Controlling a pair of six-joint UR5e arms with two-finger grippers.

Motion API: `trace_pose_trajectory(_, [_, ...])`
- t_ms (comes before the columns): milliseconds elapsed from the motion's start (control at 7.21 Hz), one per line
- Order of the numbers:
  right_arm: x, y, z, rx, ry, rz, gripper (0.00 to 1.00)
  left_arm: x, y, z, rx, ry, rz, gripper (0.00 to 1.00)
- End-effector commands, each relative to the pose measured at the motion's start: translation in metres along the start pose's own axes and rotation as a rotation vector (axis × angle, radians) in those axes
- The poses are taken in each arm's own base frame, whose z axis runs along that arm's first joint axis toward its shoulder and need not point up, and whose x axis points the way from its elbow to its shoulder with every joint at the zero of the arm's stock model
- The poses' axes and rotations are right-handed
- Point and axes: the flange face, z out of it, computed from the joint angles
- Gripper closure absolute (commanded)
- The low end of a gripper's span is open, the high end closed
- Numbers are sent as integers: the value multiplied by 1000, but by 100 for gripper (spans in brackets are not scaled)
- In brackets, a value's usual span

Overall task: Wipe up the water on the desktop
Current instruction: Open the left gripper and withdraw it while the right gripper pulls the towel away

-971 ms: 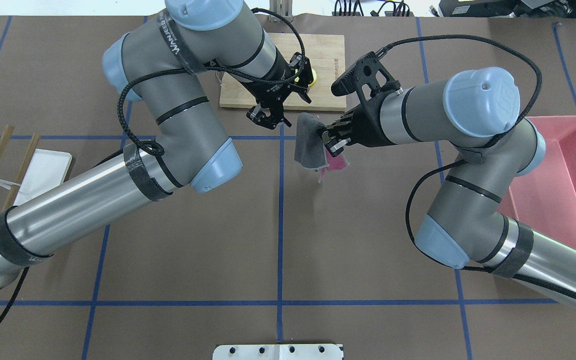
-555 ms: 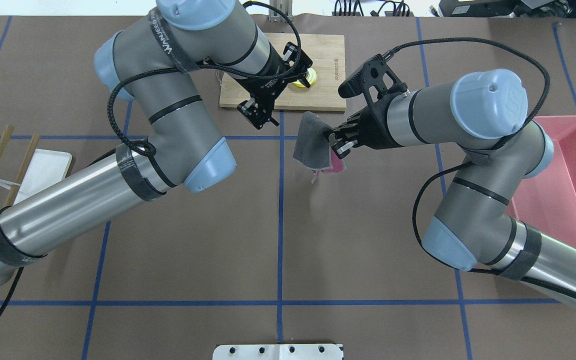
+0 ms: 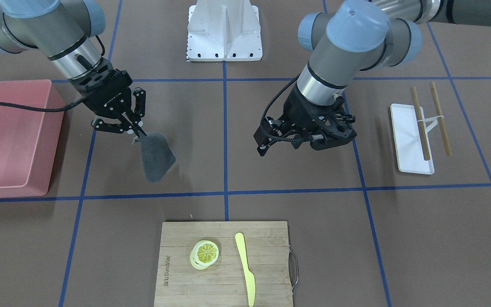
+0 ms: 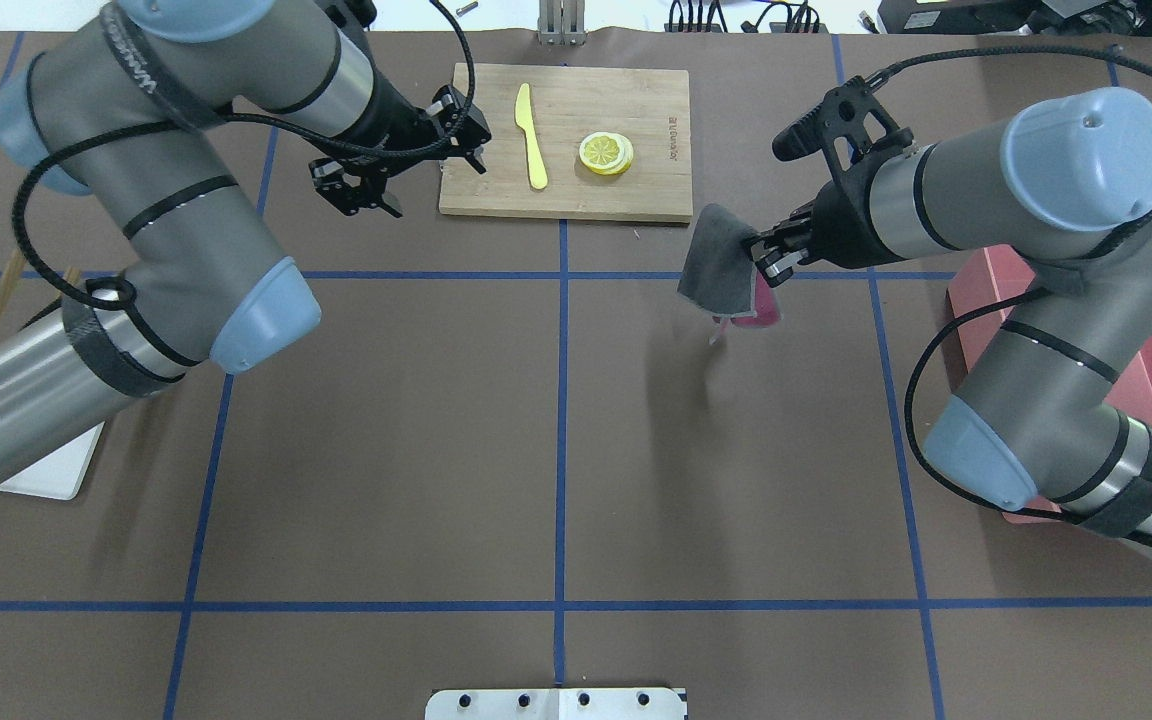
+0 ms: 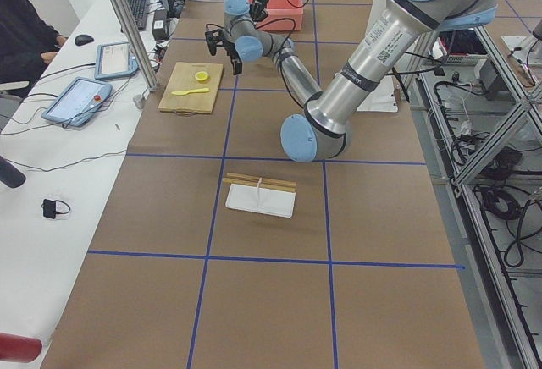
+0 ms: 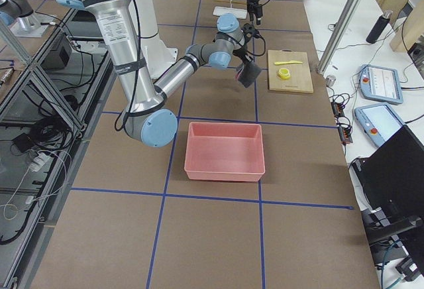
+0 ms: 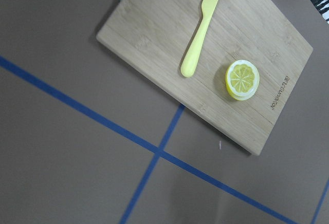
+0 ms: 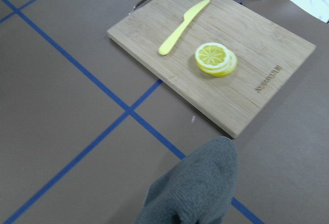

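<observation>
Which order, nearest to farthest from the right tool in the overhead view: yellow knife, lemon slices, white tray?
From the right tool, shut on the grey cloth:
1. lemon slices, on the cutting board's right part.
2. yellow knife, on the board's left part.
3. white tray, at the far left edge.

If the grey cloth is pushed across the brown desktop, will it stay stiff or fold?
Probably floppy: the dark grey fabric cloth hangs limp from the right gripper. Pinched at one edge only, it would likely bunch when pushed.
</observation>
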Motion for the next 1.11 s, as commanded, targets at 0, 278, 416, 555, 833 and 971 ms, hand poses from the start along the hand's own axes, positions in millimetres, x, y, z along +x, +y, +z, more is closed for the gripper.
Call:
trace_pose_trajectory(0, [36, 1, -17, -116, 116, -55, 100, -47, -35, -32, 35, -96, 233, 2])
trace_pose_trajectory(278, [46, 12, -4, -222, 221, -178, 100, -101, -46, -60, 72, -119, 314, 2])
trace_pose_trajectory(416, [49, 18, 2, -263, 260, -224, 100, -132, -64, -68, 90, -148, 268, 2])
trace_pose_trajectory(555, [51, 24, 6, -293, 276, -250, 100, -152, -74, -68, 115, -177, 251, 2])
trace_pose_trajectory(833, [29, 53, 32, -388, 304, -347, 100, -173, -93, -48, 105, -242, 211, 2])
trace_pose_trajectory(971, [10, 64, 46, -426, 303, -375, 100, -177, -94, -46, 101, -249, 206, 2])
